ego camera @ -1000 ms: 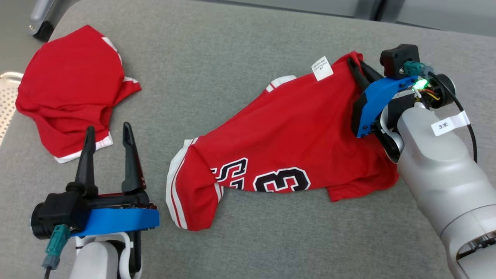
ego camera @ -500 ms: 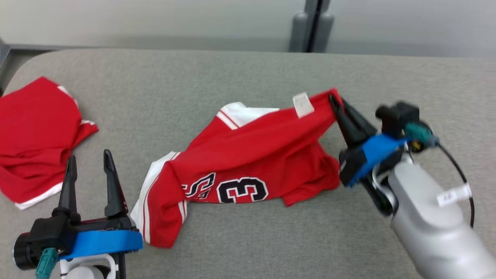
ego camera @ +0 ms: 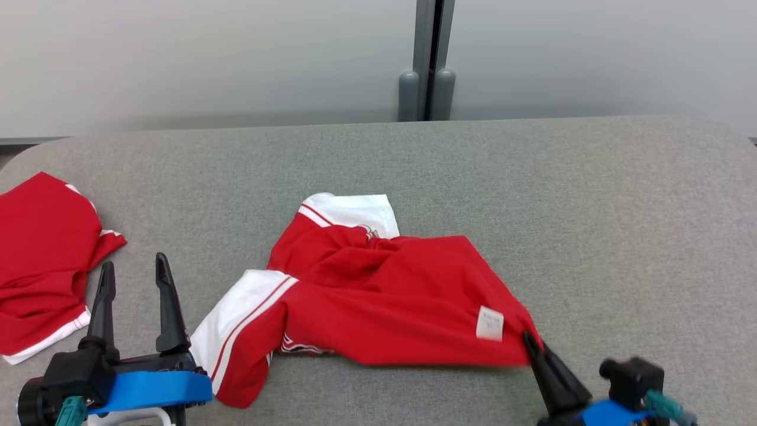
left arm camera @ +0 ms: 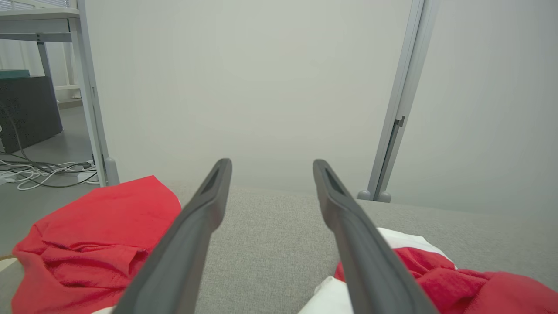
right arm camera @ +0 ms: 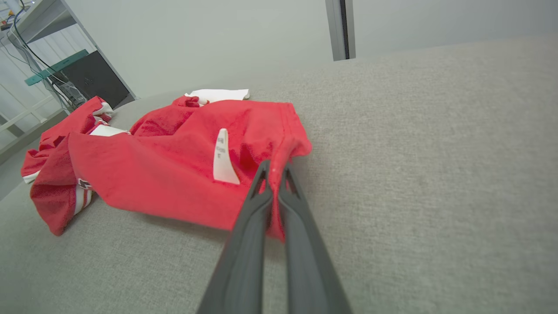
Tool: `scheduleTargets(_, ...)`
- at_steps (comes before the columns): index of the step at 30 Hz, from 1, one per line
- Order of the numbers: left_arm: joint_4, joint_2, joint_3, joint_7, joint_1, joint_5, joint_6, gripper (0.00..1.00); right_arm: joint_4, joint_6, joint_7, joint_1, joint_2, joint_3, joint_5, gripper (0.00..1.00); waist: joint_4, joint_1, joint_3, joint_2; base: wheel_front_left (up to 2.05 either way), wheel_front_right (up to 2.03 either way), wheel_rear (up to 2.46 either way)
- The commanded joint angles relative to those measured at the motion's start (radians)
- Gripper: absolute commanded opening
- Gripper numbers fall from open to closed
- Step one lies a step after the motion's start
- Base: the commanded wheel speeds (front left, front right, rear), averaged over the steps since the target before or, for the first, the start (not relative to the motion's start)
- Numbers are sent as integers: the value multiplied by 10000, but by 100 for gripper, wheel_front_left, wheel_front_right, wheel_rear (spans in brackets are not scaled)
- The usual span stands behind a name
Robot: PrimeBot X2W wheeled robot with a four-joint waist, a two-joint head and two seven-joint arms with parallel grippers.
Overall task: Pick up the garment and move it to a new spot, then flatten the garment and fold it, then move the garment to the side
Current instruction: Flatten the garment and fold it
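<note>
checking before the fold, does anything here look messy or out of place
The red jersey lies bunched and twisted, not flat, its white tag showing, one corner pinched in the right gripper.

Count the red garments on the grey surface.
2. One jersey lies in the middle, a corner pinched in the right claw; the second garment sits crumpled at the left edge, partly cut off.
</note>
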Motion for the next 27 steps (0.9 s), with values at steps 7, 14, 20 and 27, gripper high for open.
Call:
scheduleTargets(7,71,-8,99,-26,254,81,-77,100,-271,3,72,1565,42,-727,-271,0,-152,2,-242,2,0,0,0)
scheduleTargets(14,129,-7,55,-26,355,121,-130,100,-558,3,270,1833,159,-1239,-593,100,-197,2,-399,2,0,0,0)
scheduleTargets(20,181,-7,29,-26,320,123,-140,100,-1375,3,42,1330,233,-1770,-1140,100,-81,2,-478,2,0,0,0)
scheduleTargets(27,181,-7,63,-26,329,110,-127,100,-1753,3,-28,638,647,-2225,-1944,100,35,2,-412,2,0,0,0)
